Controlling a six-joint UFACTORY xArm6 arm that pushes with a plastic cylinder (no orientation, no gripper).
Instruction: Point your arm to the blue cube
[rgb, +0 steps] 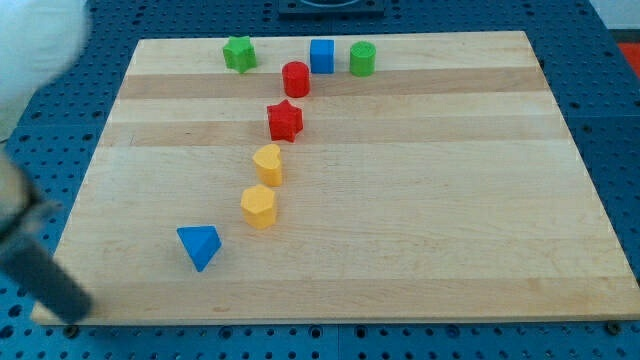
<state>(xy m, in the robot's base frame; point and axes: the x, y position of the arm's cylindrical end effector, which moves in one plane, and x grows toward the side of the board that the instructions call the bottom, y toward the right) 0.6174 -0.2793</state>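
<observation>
Inspecting the wooden board (420, 200): the blue cube (321, 56) sits at the view's top, between a red cylinder (295, 78) and a green cylinder (362, 59). My tip (72, 312), a dark gripper finger, is blurred at bottom left, well apart. Approach judged barely begun; next move calls for a long diagonal sweep, skirting the blue wedge-shaped block (199, 246).

On the wooden board (420, 200) I see my tip (72, 308) blurred at the view's bottom left, near the blue triangular block (199, 245) and well apart from the blue cube (321, 56), which stands between the red cylinder (295, 78) and the green cylinder (362, 59).
</observation>
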